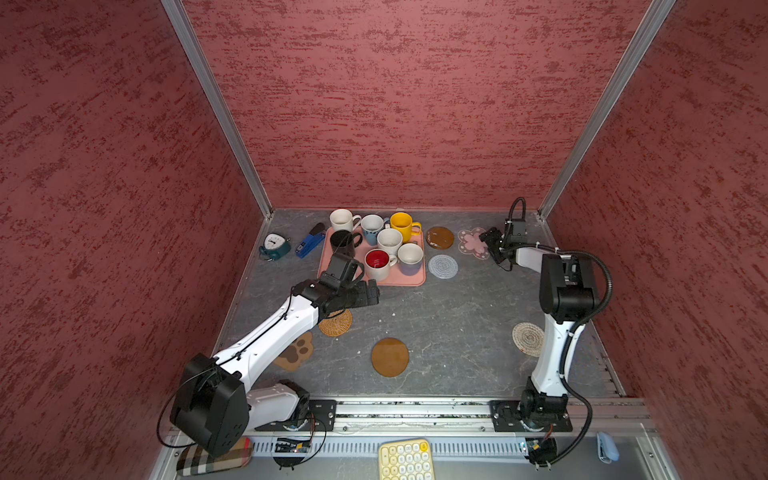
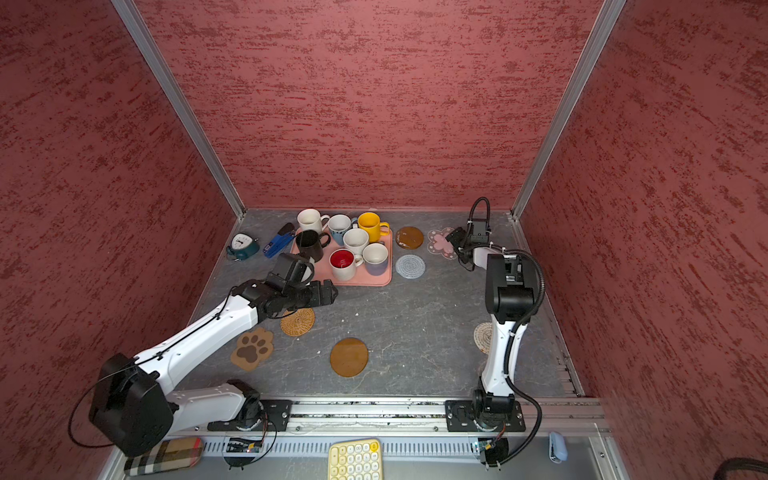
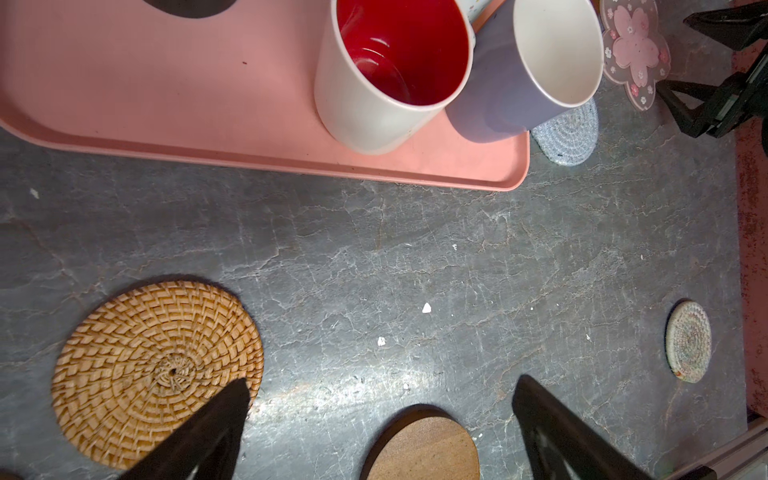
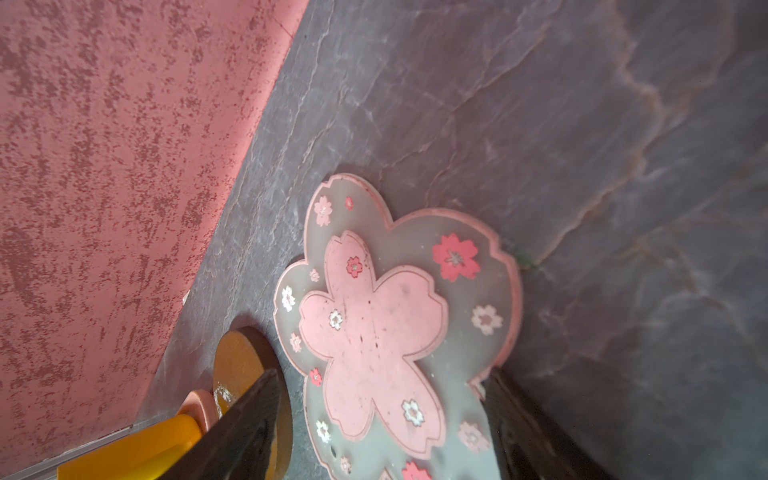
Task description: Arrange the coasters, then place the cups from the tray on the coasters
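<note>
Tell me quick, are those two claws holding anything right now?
Left gripper: open, holding nothing.
Right gripper: part shut, gripping the flower coaster.

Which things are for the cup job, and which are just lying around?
Job: pink tray; black mug, yellow mug, blue mug, lavender mug, white mug, speckled mug, red-inside mug; rattan coaster, near amber coaster, far amber coaster, grey coaster, beige coaster, flower coaster, paw-print coaster.
Lying about: teal clock, blue stapler, keypad, plaid pouch.

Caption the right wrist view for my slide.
Part-shut right hand gripping the pink flower coaster, amber disc beside it.
</note>
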